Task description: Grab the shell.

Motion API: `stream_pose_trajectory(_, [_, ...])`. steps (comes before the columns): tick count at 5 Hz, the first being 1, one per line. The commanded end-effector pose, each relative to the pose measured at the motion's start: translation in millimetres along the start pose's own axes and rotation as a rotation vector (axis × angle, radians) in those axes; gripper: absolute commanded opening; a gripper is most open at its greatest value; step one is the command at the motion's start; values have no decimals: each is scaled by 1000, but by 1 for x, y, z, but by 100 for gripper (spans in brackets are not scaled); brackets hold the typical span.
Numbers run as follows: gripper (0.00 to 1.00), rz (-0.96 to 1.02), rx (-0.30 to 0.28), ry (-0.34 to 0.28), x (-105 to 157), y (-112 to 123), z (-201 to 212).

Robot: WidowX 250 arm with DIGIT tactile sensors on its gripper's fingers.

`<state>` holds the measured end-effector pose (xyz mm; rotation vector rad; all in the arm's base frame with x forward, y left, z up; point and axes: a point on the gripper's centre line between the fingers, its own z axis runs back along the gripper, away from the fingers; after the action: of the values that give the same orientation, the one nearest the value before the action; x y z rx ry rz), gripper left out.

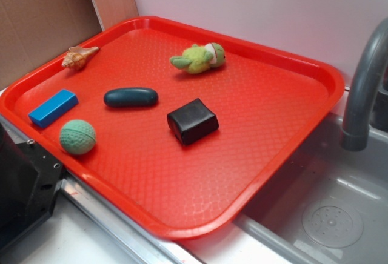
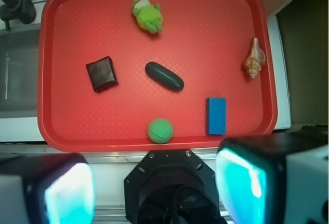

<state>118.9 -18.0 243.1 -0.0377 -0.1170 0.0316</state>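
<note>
Shell [image 1: 79, 57] [image 2: 254, 58] lies flat (near tray [image 1: 254, 173] [image 2: 61, 131] edge), tip pointing along rim.

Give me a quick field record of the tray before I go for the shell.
target: shell, tan spiral, lying at the tray's edge, untouched
nearest neighbour: blue block, apart from the shell
other items: green ball, dark oval capsule, black block, green plush toy
surface: red tray beside a sink
gripper: above the tray's near edge, jaws wide apart, holding nothing
</note>
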Motion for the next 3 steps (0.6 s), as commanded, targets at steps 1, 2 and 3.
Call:
stream_pose_trajectory(1, [100,0,0,0,0,0,0])
stream_pose_trajectory(2, [100,79,48,1,36,42,-38])
stream_pose_trajectory(3, [100,150,47,26,54,84,-75])
